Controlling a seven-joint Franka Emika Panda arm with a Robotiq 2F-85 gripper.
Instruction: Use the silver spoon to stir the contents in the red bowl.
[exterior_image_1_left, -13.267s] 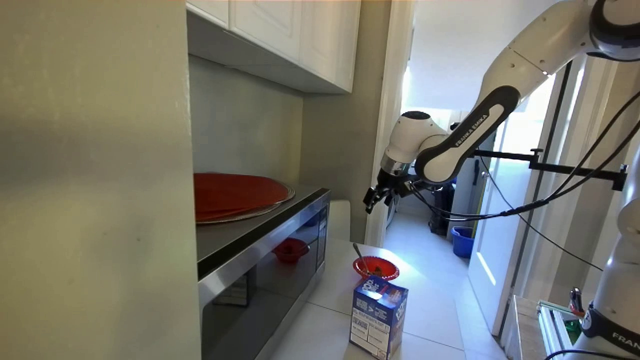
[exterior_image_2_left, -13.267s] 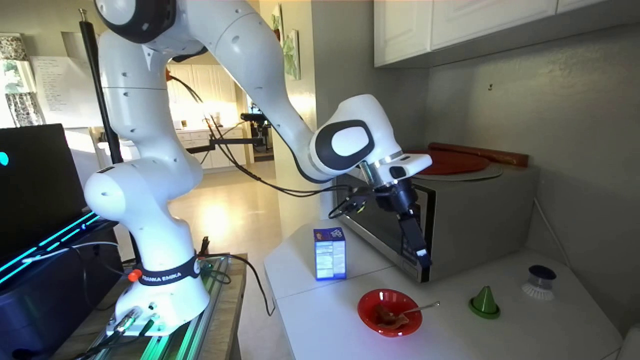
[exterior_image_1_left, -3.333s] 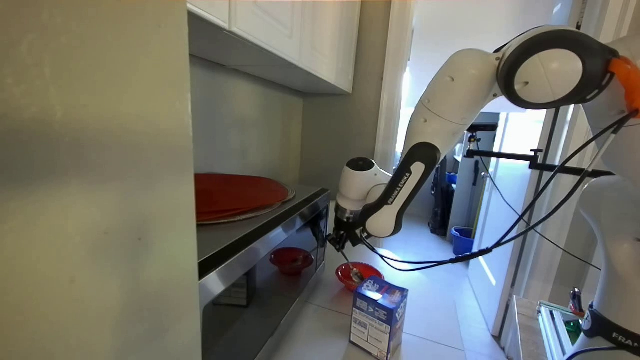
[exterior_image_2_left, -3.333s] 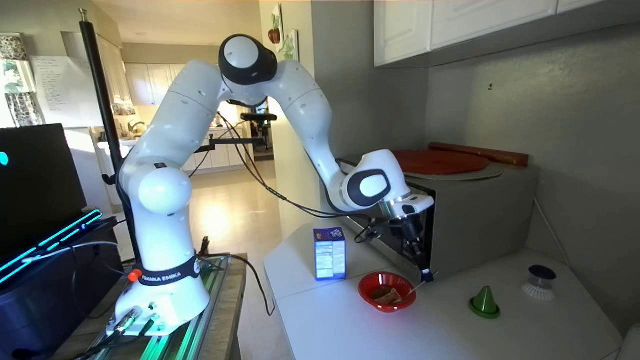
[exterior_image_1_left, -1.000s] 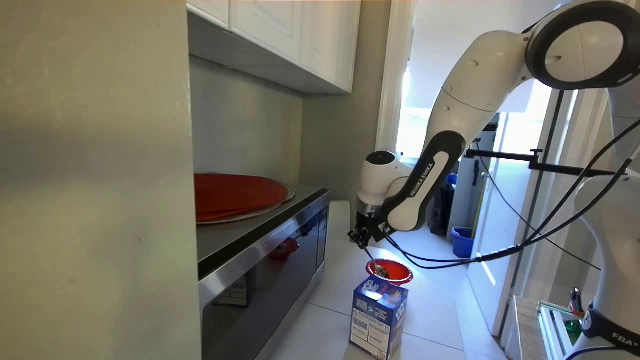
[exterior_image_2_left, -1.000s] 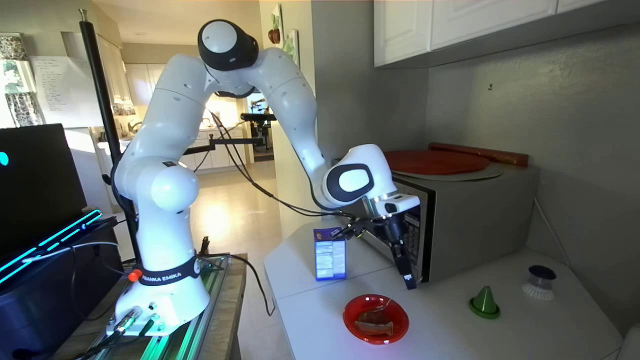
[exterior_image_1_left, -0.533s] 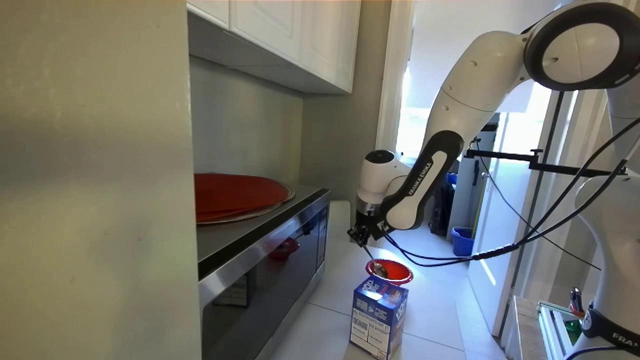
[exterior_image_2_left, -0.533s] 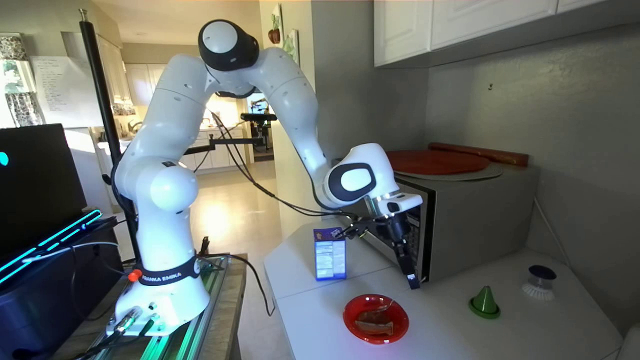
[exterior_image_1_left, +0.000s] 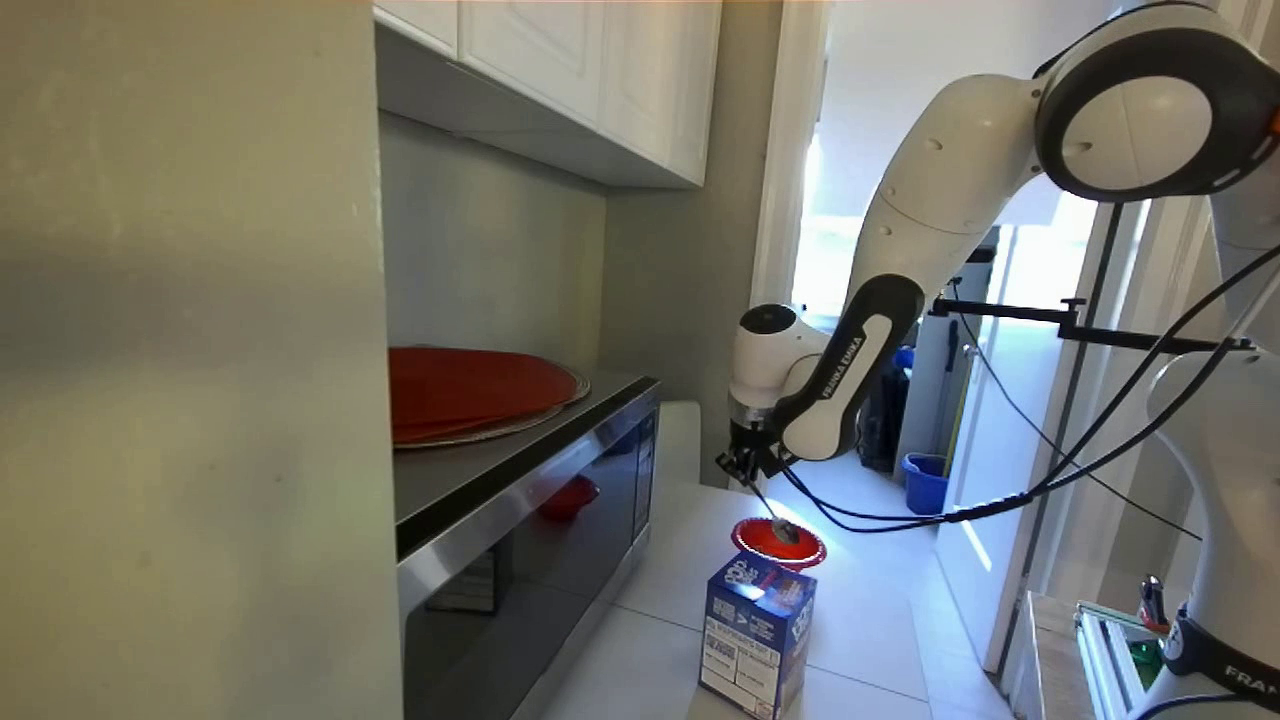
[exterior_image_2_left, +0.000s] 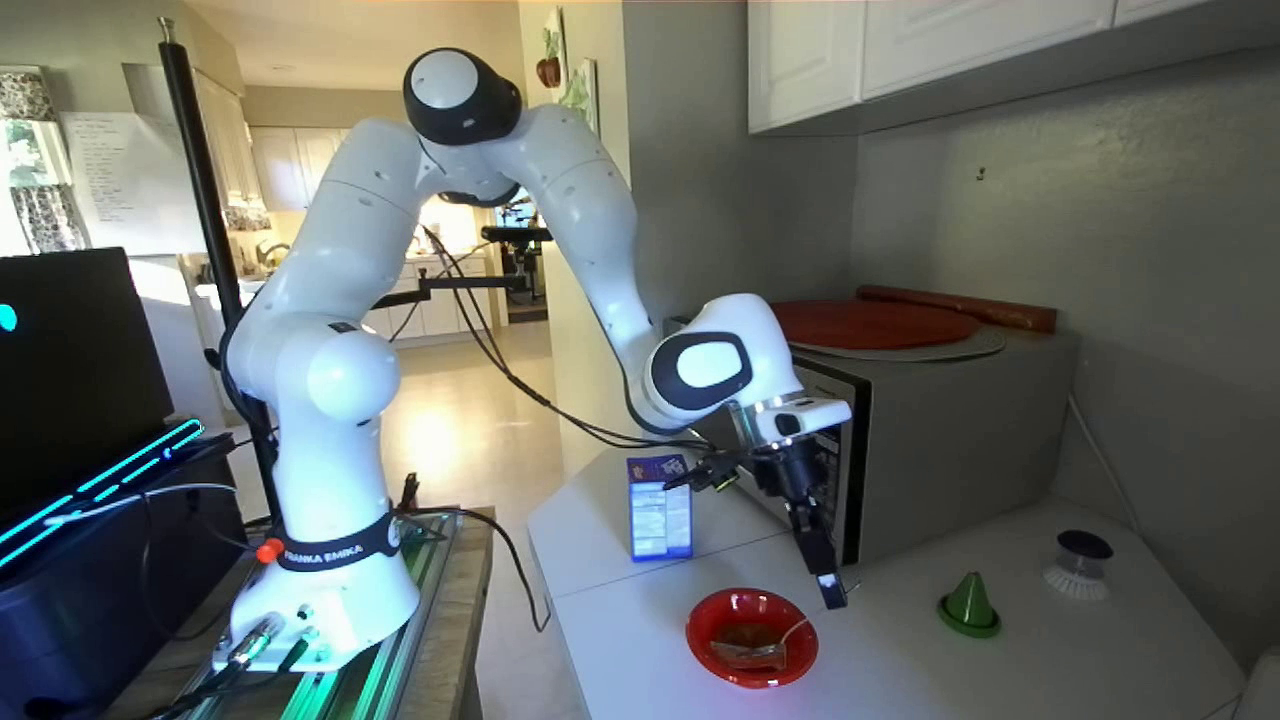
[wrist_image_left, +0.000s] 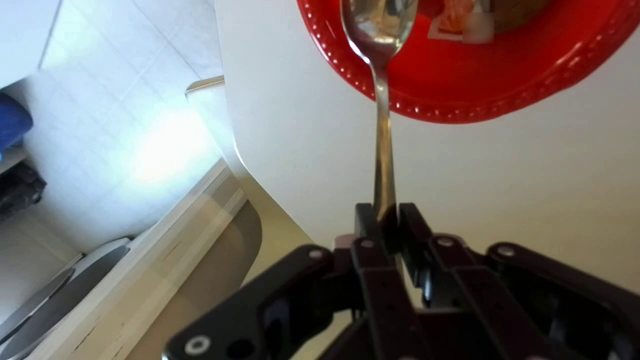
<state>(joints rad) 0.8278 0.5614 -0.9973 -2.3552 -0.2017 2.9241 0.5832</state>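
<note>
Where the white surface (exterior_image_2_left: 920, 670) spreads out: it is smooth and flat, with thin lines running across it.
White robot arm (exterior_image_2_left: 575, 190): it goes up, bends over at the top like an elbow, and comes back down toward the surface.
Microwave (exterior_image_2_left: 960, 455): it is big and grey, and it sits on the surface. Its shiny dark front works like a mirror.
Flat red dish (exterior_image_1_left: 480, 395): it is wide and round, and it lies on top of the microwave.
Blue-and-white carton (exterior_image_1_left: 755, 640): it stands up straight on the surface, in front of the microwave.
Red bowl (wrist_image_left: 460, 85): it is small and round with a bumpy rim. It sits on the surface in both exterior views, near the carton but apart from it. Brown and orange bits (wrist_image_left: 452, 19) lie inside, too blurry to name.
Pincer (wrist_image_left: 389, 217): it is clenched on the handle of the silver spoon (wrist_image_left: 383, 110). It hangs above the surface, just beside the bowl and higher than its rim.
Silver spoon: it leans down from the pincer, and its handle passes over the edge of the bowl. Its round end is over the inside of the bowl. You cannot tell if it touches the bits.
Brush (exterior_image_2_left: 1080, 565): it has a dark top and white bristles, and it stands on the surface near the microwave.
Green cone (exterior_image_2_left: 968, 602): it stands point up between the bowl and the brush.
</note>
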